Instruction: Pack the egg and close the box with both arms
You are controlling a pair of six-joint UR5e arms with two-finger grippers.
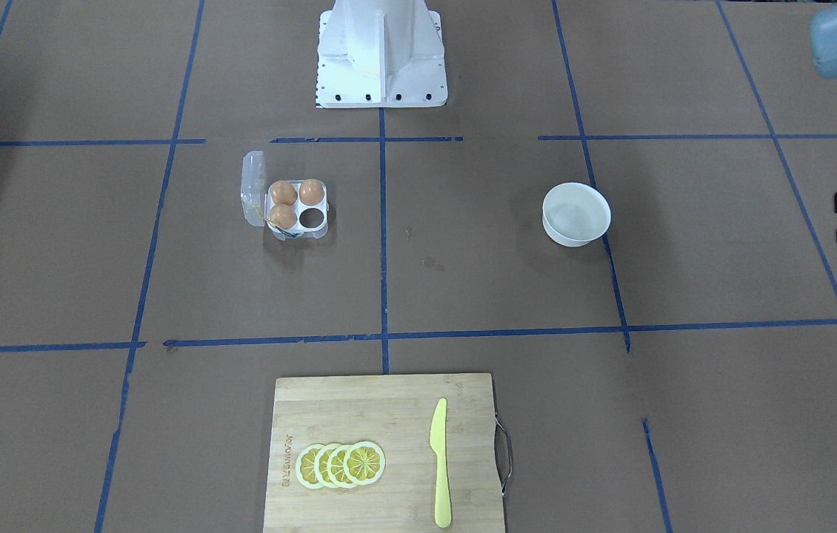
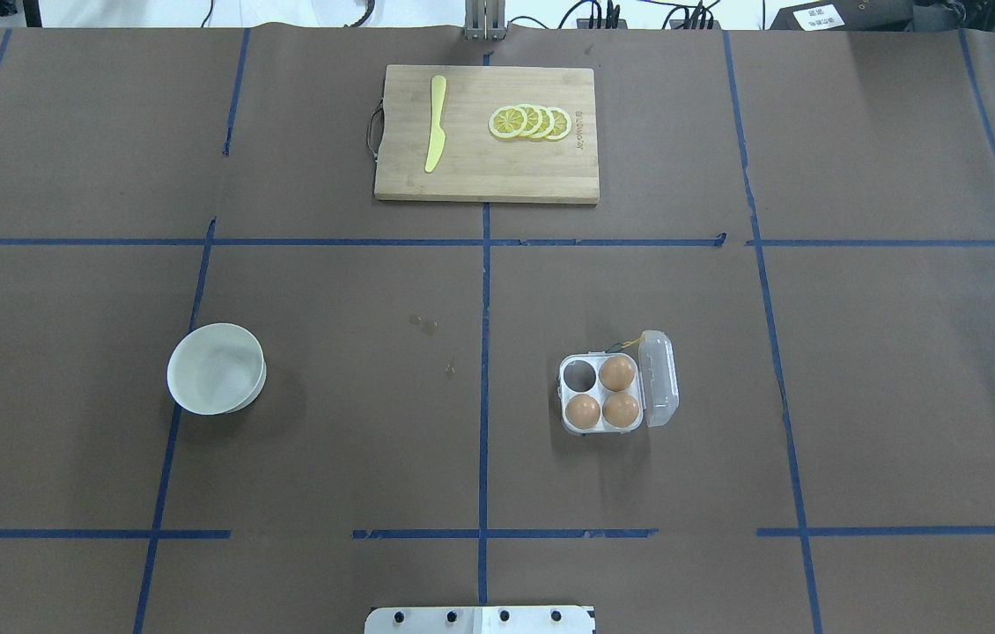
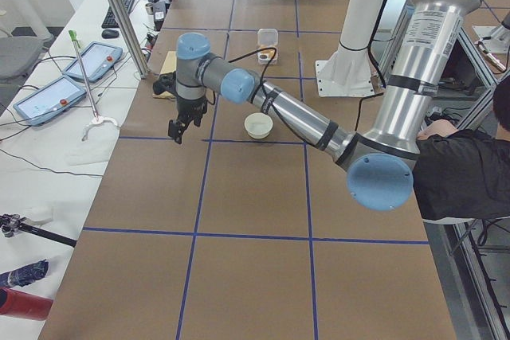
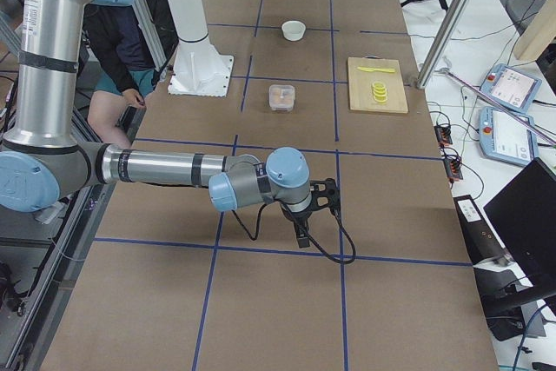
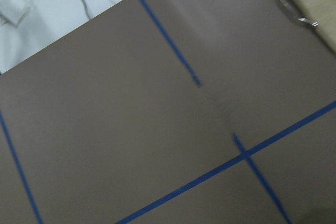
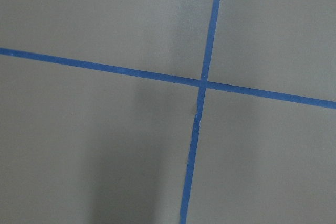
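Box (image 2: 601,393) sits flat on the robot's right half of the table (image 2: 330,440), just right of the centre tape line (image 2: 484,291). Its lid (image 2: 662,377) is swung open on the side away from centre. 4 cells: 3 eggs (image 2: 616,372) seated, 1 per cell. The 4th cell (image 2: 578,375), toward centre & on the far side from the robot, is bare. A bit of yellow band shows at the far hinge corner.

Room: brown paper all round the box. Bowl (image 2: 216,368) is across the centre line on the left half, well apart. Cutting board (image 2: 471,176) lies at the far edge, straddling the centre line, also well apart. Pedestal (image 1: 381,52) stands at the near edge, centre.

Writing: burnt-in brand mark along the board's short edge beside the slices, too small to read.

Counts: 1 white bowl, 1 board w/ metal handle (image 2: 371,132), 1 yellow knife (image 2: 436,123), 4 lemon slices (image 2: 531,122) overlapping in a row.

Left arm (image 3: 295,117) reaches out past the bowl toward the table's left end. Left gripper (image 3: 177,129) hangs above the paper w/ fingers pointing down, well apart from the box; jaws are apart. Its wrist cam shows paper, tape & the board's handle corner.

Right arm (image 4: 165,167) stretches toward the table's right end. Right gripper (image 4: 302,234) shows only in the right side view, low over the paper near a tape line, well apart from the box; jaw state can't tell. Its wrist cam shows only a tape crossing
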